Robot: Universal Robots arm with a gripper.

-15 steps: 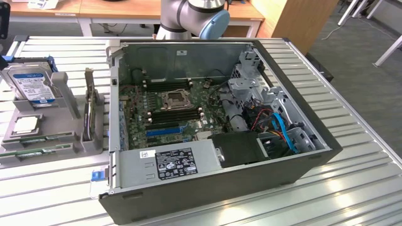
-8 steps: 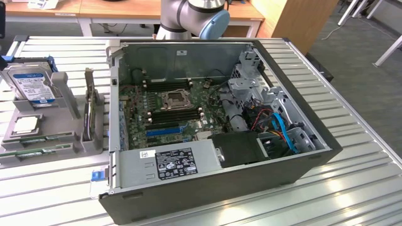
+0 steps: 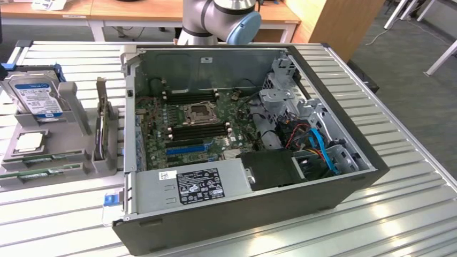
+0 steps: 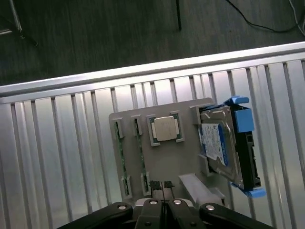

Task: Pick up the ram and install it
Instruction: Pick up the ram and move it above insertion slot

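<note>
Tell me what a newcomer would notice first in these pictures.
The big open computer case fills the middle of the table, its motherboard bare inside. At the exterior view's left a grey holder carries a blue-labelled hard drive and two green ram sticks. In the wrist view the shut hand hangs over that holder.

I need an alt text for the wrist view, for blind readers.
The gripper, jaws shut, hangs over a grey holder on a slatted metal table. It carries two narrow green ram sticks, a square silver processor and a blue-labelled silver hard drive.
</note>
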